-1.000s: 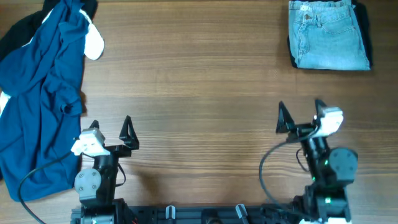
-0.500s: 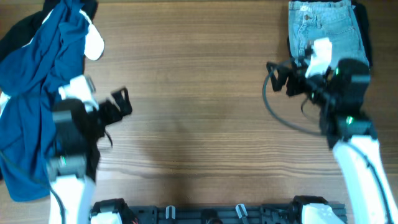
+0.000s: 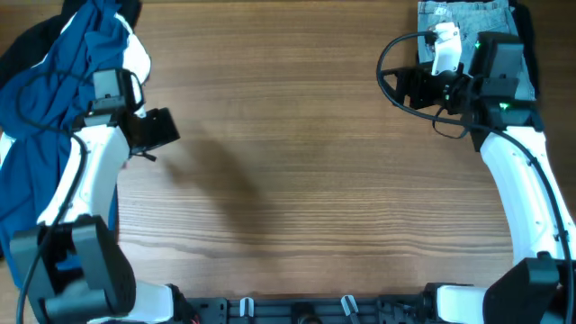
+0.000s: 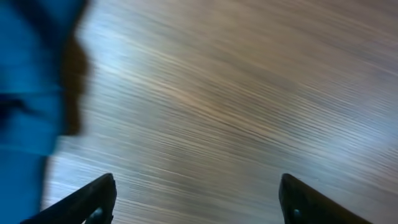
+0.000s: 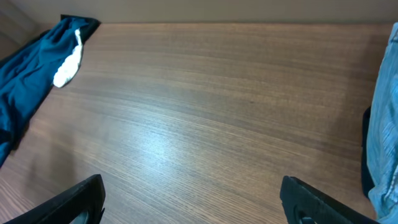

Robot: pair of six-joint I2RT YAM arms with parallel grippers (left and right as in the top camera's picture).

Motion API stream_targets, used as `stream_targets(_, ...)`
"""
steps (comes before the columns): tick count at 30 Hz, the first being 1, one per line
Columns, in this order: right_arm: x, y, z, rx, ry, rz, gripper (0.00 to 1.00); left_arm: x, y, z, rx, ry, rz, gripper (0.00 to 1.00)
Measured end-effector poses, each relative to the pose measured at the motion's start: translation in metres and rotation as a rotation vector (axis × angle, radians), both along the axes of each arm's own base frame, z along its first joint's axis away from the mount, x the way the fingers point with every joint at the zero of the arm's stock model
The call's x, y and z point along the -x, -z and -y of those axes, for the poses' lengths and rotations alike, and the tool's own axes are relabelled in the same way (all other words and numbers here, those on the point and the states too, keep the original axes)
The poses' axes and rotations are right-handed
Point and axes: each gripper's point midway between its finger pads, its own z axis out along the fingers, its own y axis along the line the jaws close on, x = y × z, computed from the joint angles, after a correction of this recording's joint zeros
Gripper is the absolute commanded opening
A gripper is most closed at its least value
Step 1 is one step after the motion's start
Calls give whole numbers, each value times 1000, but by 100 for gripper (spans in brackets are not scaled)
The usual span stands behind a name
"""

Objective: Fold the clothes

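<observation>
Left claw point(image 3: 153, 130) is out over the bare wooden table point(image 3: 297, 180), and the large crumpled dark-blue cotton shirt point(image 3: 54, 81) sits just off its outer finger, filling the left edge of its wrist view. A white patch of cloth point(image 3: 137, 58) lies on the heap just beyond the claw. My call for a clean pick: swing toward the heap, drop low, pinch one free edge or corner rather than a thick bunch (a wad won't spread flat). Fingers are spread wide with only wood grain between them, nothing held, nothing touched. Across the table, the right claw point(image 3: 409, 85) is equally wide and empty, with the folded light-blue denim jeans point(image 3: 454, 13) right beside it, apparently untouched.
</observation>
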Motion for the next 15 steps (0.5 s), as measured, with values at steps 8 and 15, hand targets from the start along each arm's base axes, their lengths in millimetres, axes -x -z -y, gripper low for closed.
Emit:
stream_targets(8,-9,31,0,-7,0,-72,91,-23,-14,-122,-296,-278,152,76)
stream_targets(15,-20,59,1,-23,14,-123,90,-33,33,-127,-300,-235,88,63)
